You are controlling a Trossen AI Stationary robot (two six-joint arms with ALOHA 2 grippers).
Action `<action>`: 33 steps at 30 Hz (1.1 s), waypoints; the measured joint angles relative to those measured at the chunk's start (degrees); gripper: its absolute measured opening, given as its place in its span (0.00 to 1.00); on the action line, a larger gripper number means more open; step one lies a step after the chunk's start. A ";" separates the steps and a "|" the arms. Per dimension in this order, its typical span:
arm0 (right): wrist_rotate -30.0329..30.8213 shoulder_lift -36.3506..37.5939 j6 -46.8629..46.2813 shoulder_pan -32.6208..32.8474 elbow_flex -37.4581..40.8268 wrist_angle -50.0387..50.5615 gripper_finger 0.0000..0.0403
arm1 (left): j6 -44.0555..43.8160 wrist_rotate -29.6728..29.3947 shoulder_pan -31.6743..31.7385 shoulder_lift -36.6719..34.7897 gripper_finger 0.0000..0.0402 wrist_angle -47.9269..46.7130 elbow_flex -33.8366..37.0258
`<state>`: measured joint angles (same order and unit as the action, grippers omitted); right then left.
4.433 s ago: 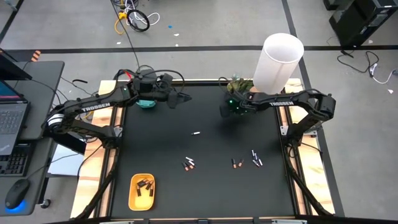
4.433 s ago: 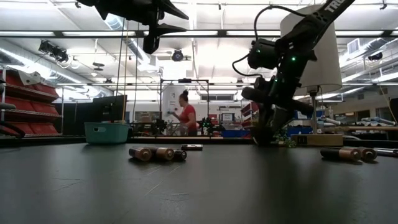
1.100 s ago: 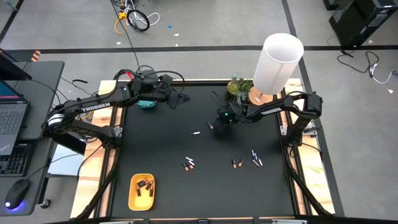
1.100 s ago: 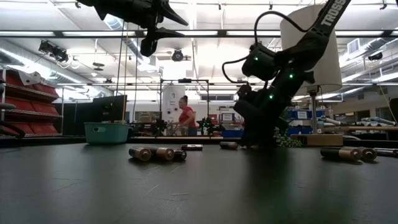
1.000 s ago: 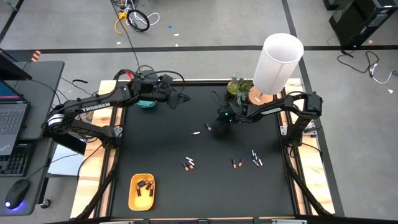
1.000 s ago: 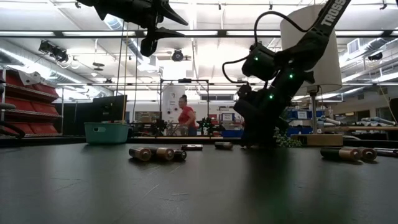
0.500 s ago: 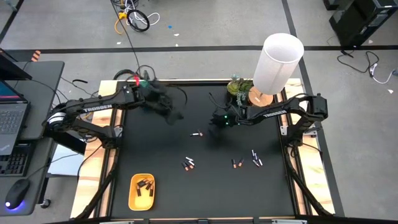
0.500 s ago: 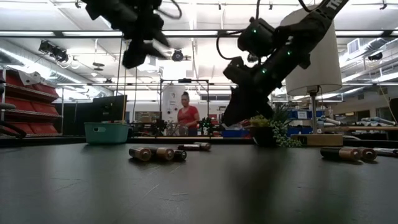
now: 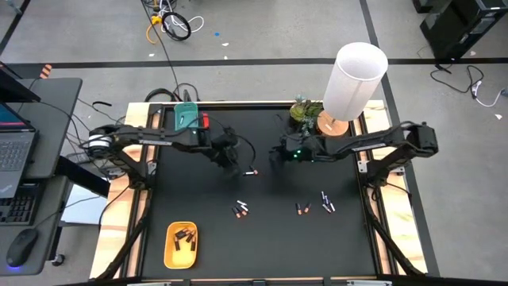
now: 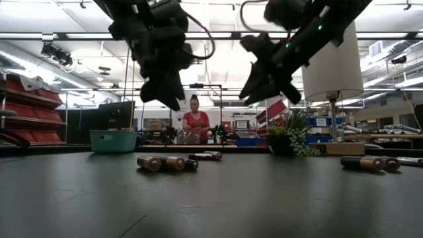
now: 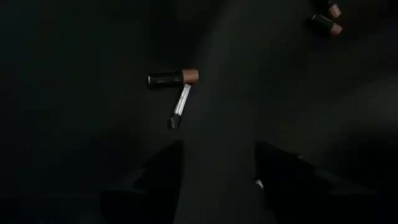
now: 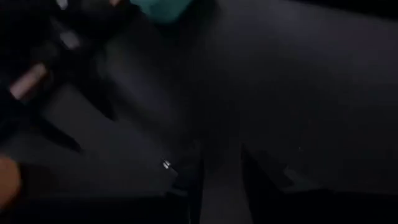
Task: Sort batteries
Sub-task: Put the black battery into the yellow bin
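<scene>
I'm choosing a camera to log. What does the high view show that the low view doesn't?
Only the high view shows the yellow oval tray holding dark batteries, and the laptop beside the table. Only the low view shows a person in red and shelving in the room behind. Both show the left gripper, the right gripper, the teal tray, the white lamp and loose batteries.
</scene>
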<state>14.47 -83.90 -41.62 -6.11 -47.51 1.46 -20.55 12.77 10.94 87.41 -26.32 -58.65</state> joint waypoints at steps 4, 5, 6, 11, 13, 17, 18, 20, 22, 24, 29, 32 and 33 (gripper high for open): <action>1.08 5.44 -6.43 0.87 0.00 1.90 0.23 | 3.16 -3.24 -1.53 2.02 0.62 2.48 0.00; 1.16 6.85 -7.01 1.31 0.00 2.60 0.23 | 3.92 -4.49 -2.05 2.35 0.63 3.36 0.00; 1.54 8.29 -7.29 1.78 -0.04 3.81 0.23 | 4.45 -5.74 -2.57 2.42 0.63 4.27 0.02; 7.02 14.13 -8.02 3.87 -0.04 12.39 0.23 | -0.14 -9.41 -5.12 2.43 0.62 7.91 0.02; 7.03 15.93 -5.58 3.91 -0.04 14.01 0.23 | -3.94 -11.16 -6.26 2.51 0.62 9.22 0.02; 4.38 17.75 2.89 3.18 -0.04 14.84 0.23 | -7.83 -17.41 -8.66 3.91 0.61 13.01 0.02; 2.31 18.04 3.98 2.85 -0.04 14.99 0.23 | -8.31 -18.34 -9.03 4.47 0.61 14.66 0.02; -3.27 18.58 5.90 2.40 -0.04 15.01 0.22 | -9.45 -19.47 -9.36 6.17 0.61 18.06 0.02; -7.17 18.89 7.52 3.12 -0.04 14.99 0.20 | -11.74 -19.77 -9.27 8.51 0.61 21.20 -0.02; -7.96 19.03 9.53 5.14 -0.04 14.94 0.17 | -14.23 -20.01 -9.21 11.01 0.61 21.25 0.00; -4.60 19.29 13.07 9.43 -0.04 14.67 0.11 | -14.49 -19.76 -9.51 15.66 0.62 21.45 0.07; -4.02 19.26 13.46 10.41 -0.04 14.55 0.11 | -13.85 -19.92 -9.51 16.42 0.64 21.35 0.07; -4.01 19.26 13.74 10.57 -0.04 14.58 0.11 | -13.48 -20.59 -9.51 16.42 0.65 21.71 0.06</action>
<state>10.47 -64.64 -27.87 4.47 -47.55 16.04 -34.04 -7.82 1.43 103.83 -4.61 -58.59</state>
